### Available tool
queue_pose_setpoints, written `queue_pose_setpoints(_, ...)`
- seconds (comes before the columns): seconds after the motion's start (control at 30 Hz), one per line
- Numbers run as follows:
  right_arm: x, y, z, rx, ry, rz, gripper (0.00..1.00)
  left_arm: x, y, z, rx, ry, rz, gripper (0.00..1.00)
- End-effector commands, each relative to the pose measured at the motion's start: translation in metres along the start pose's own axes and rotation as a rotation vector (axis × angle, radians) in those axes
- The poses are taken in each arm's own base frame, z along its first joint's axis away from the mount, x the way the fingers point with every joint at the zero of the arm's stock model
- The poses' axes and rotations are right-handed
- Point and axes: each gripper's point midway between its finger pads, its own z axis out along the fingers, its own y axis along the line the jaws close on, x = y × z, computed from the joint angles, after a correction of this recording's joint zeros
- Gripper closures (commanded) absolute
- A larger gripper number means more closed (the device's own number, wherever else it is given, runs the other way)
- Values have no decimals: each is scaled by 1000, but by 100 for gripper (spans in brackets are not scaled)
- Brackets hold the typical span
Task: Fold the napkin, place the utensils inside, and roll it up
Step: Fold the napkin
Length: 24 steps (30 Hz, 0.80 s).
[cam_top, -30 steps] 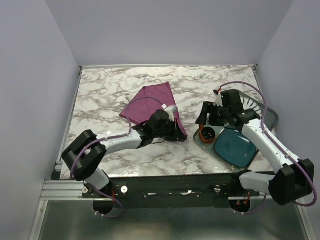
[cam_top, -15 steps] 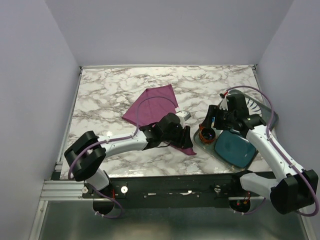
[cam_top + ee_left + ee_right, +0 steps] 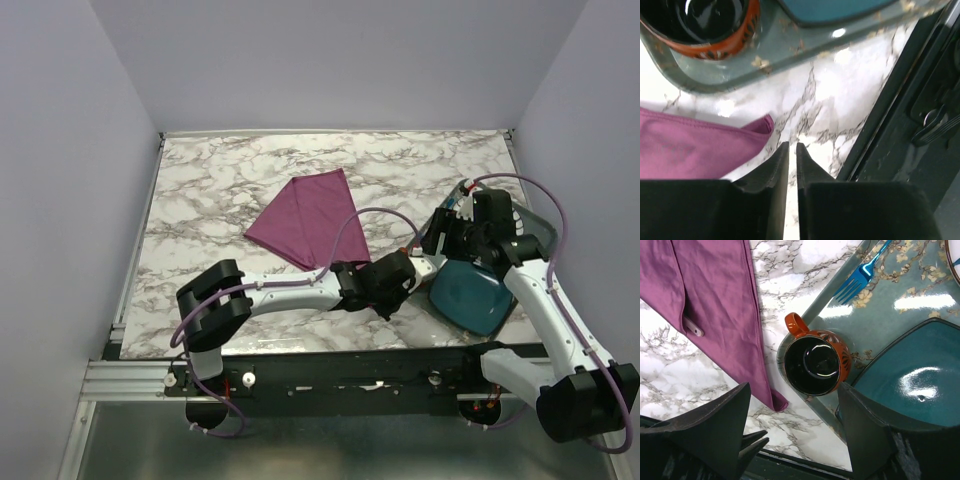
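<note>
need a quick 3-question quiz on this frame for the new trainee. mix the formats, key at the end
1. True or false: the orange cup stands outside the tray.
2. Multiple choice: the right gripper holds A) the cup, B) the tray, C) nothing, jaws wide open.
3. Short answer: which utensil lies in the tray in the right wrist view, and what colour is it?
Key: 1 false, the cup stands in the tray. 2 C. 3 a fork, blue.
</note>
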Motion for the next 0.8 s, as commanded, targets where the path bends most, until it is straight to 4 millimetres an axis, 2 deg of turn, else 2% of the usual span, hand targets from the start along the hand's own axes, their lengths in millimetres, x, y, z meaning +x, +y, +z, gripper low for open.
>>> queue_pose_setpoints(0.0, 10, -3, -4, -3, 29, -7, 21, 14, 7, -5, -78, 38, 51, 84)
queue_pose_setpoints(0.17, 11, -2, -4, -10, 32, -2, 21, 18, 7, 0, -83, 19, -3, 87)
queue_pose_setpoints(0.5, 13, -1, -6, -17, 33, 3, 21, 19, 15, 24, -112, -39, -34, 91)
queue_pose_setpoints(0.63, 13, 0, -7, -24, 34, 2, 21, 35, 22, 36, -138, -9, -29, 93)
queue_pose_setpoints(0.77, 14, 2, -7, -30, 38, 2, 21, 48, 20, 42, -111, -4, -31, 94)
